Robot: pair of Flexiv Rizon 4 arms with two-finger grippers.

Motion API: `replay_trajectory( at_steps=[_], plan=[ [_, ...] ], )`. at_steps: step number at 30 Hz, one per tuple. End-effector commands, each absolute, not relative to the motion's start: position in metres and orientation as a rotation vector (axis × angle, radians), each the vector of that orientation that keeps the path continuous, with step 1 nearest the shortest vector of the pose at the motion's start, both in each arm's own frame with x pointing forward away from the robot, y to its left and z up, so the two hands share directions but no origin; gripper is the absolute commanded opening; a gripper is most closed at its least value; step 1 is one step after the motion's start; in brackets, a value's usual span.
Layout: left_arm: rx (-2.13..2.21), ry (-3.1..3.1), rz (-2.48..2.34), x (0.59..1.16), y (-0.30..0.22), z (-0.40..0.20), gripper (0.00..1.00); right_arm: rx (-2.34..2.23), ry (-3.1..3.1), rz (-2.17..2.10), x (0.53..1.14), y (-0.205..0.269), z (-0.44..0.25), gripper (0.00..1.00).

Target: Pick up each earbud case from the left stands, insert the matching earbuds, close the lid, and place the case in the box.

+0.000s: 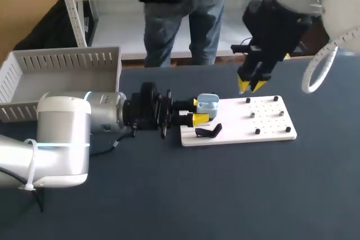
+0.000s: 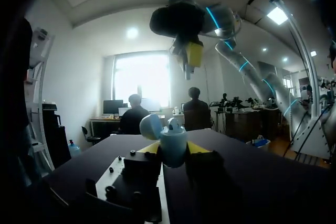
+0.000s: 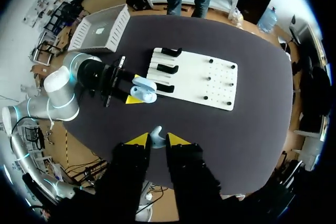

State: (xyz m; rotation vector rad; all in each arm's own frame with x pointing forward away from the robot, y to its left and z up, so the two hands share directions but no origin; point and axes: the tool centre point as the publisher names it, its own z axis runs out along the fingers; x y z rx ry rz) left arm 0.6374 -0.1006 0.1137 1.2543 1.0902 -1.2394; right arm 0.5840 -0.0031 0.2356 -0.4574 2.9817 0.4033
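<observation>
Case: the pale blue case [image 1: 207, 104] is pinched between the two yellow tips of the left hand [image 1: 198, 112], at the left end of the white board [image 1: 270, 122].
Left hand: clamped on the case from two sides. Its arm lies low across the desk [image 1: 225, 195], coming in from the left.
Right hand: the right hand [image 3: 157, 141] hangs above the board's far edge, to the right of the case and apart from it. Its tips are drawn close on a small thing.
Only in the right wrist view: that small thing is a pale blue earbud [image 3: 156, 135], nipped between the tips. From the head view it cannot be made out.
Only in the left wrist view: the case stands upright between the tips, its round lid [image 2: 151, 126] swung open to one side. The right hand hangs high ahead of it.
Stands: the right wrist view shows three black stands [image 3: 167, 69] in a row along the board's left end. The head view shows just one, near the board's front edge, just beside the left hand.
Pegs: small dark pegs [image 1: 257, 131] dot the right half of the board.
Box: the slatted pale box [image 1: 62, 63] sits at the desk's far left, well apart from the case.
In the way: the left arm and wrist lie between the box and the board. In the head view the left hand and case cover the other stands.
</observation>
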Motion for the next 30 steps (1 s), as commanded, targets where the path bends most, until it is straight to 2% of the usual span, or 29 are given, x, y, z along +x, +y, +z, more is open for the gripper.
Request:
replay_trajectory(
  at_steps=[1, 13, 30],
  plan=[
    [1.253, 1.088, -1.24, 0.638, -0.101, 0.113, 0.0, -0.48, 2.989, 0.383, 0.587, 0.011, 0.233, 0.0],
    [1.253, 1.088, -1.24, 0.638, -0.101, 0.113, 0.0, -0.49, 2.987, 0.385, 0.586, 0.011, 0.232, 0.0],
    [1.253, 1.088, -1.24, 0.638, -0.101, 0.113, 0.0, -0.695, 2.958, 0.347, 0.588, 0.067, 0.23, 0.0]
  ],
)
